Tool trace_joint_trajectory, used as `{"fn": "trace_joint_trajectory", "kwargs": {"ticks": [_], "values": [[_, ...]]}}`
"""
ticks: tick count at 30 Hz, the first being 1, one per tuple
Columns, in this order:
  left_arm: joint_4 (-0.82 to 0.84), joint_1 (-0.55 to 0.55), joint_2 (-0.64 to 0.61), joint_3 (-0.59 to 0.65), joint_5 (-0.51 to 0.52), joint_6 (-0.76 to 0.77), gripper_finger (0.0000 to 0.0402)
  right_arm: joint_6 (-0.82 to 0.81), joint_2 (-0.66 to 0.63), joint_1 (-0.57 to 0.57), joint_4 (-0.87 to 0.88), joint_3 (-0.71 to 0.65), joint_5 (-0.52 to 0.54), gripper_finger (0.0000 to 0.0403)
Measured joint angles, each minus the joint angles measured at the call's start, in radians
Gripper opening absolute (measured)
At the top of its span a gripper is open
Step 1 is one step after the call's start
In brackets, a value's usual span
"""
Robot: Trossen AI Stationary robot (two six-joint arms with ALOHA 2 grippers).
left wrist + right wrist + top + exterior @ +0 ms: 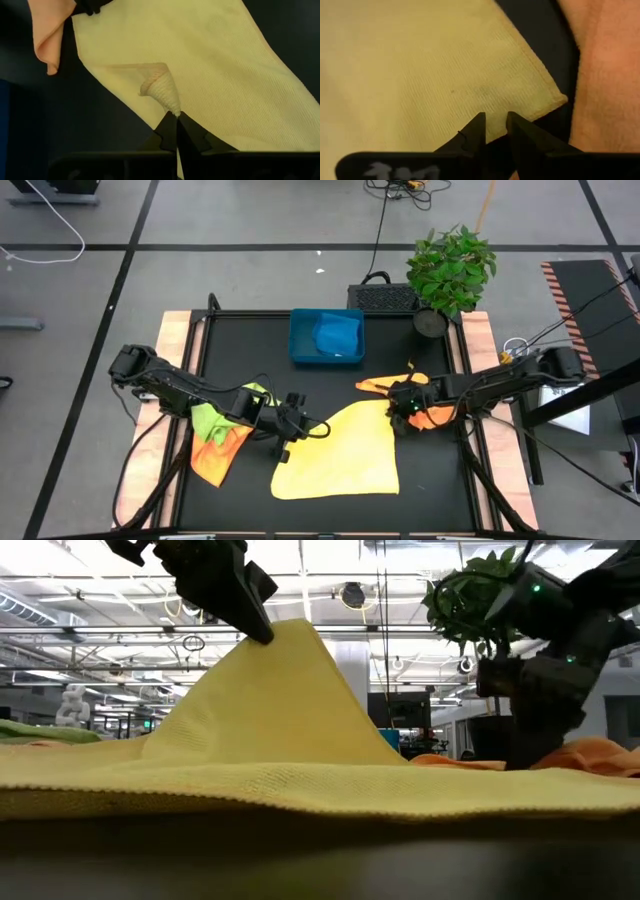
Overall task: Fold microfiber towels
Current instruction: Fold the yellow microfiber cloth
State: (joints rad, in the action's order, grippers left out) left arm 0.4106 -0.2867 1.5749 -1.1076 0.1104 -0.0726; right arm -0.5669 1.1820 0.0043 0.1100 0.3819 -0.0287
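Observation:
A yellow towel (340, 455) lies spread on the black table, except for one corner on its left side, which is raised into a peak (290, 650). My left gripper (303, 426) is shut on that corner. My right gripper (400, 413) is low over the towel's far right corner (555, 97). Its fingers stand slightly apart above the edge there, so it is open. An orange towel (425, 395) lies bunched beside and under the right gripper. At the left, a lime green towel (208, 418) and another orange one (222, 460) lie in a heap. My left gripper pinches the very tip of the yellow towel's corner (172, 107) between its two fingertips. It comes slanting down from the table's left. The corner is bunched into a small cone and lifted clear; the cloth slopes down from it (200, 710) onto the table. My right gripper's fingertips (472, 127) stand at the towel's edge near its corner; I cannot tell whether they touch it.
A blue tray (300, 350) with a blue cloth (338, 335) in it stands at the far middle of the table. A potted plant (452, 268) stands at the far right corner. Wooden strips (172, 350) run along both sides of the table.

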Motion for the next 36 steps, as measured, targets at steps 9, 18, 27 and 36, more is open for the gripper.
{"fn": "trace_joint_trajectory", "kwargs": {"ticks": [9,18,27,36], "values": [[0.004,0.0,0.0,0.0,-0.005,-0.002,0.0001,0.042,-0.009,-0.078,-0.015,-0.009,-0.005,0.0094],[0.004,-0.003,0.0,0.0,-0.006,0.003,0.0001,0.098,-0.008,-0.135,-0.048,-0.01,0.038,0.0188],[0.005,-0.003,0.0,0.0,-0.006,0.003,0.0001,0.154,-0.038,-0.187,-0.096,-0.01,0.025,0.0202],[0.008,-0.002,0.0,0.0,-0.006,0.003,0.0001,0.476,-0.125,-0.186,-0.117,-0.01,0.079,0.0202]]}}
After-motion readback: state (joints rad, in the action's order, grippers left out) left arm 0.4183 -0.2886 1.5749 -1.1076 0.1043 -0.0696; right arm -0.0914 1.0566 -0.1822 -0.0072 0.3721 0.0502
